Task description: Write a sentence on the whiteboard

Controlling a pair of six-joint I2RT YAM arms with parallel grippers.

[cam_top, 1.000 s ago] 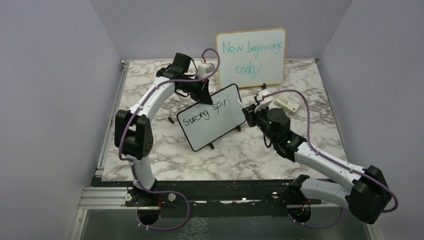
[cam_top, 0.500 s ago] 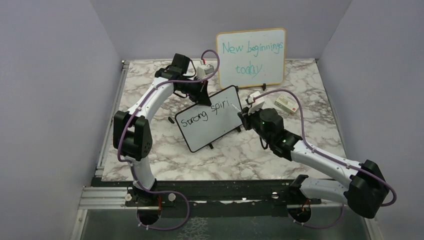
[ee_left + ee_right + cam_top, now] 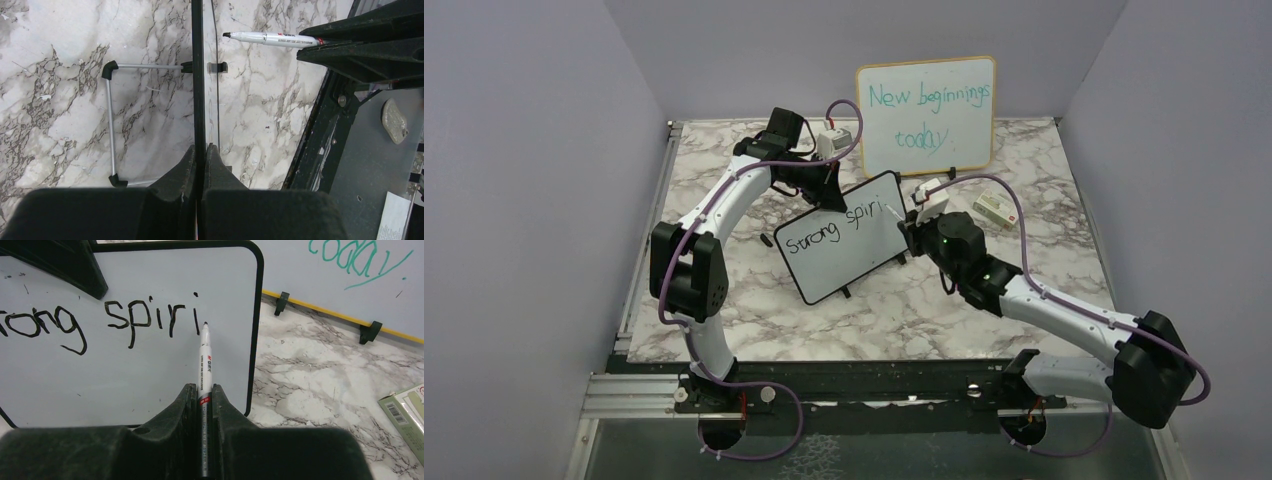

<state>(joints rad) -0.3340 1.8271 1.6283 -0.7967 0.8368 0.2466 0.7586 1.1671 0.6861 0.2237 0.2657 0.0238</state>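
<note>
The small black-framed whiteboard [image 3: 844, 245] stands tilted mid-table and reads "Strong spiri" in black. My left gripper [image 3: 829, 186] is shut on its top edge; in the left wrist view the board's frame [image 3: 198, 75] runs edge-on between the fingers of the left gripper [image 3: 201, 147]. My right gripper [image 3: 913, 224] is shut on a white marker [image 3: 205, 360], uncapped, held by the right gripper [image 3: 202, 388]. The black tip sits at the whiteboard [image 3: 125, 375] face, just right of the last "i". The marker [image 3: 272, 38] also shows from the left wrist.
A larger wood-framed board [image 3: 927, 115] with teal writing "New beginnings today" stands at the back. A small box [image 3: 997, 208] lies right of the right gripper. A small black piece [image 3: 767, 241] lies left of the whiteboard. The board's wire stand [image 3: 111, 120] rests on the marble.
My right arm has swung left and brought the marker tip up to the board past the last "i". The whiteboard shifted slightly left. No new stroke shows.
</note>
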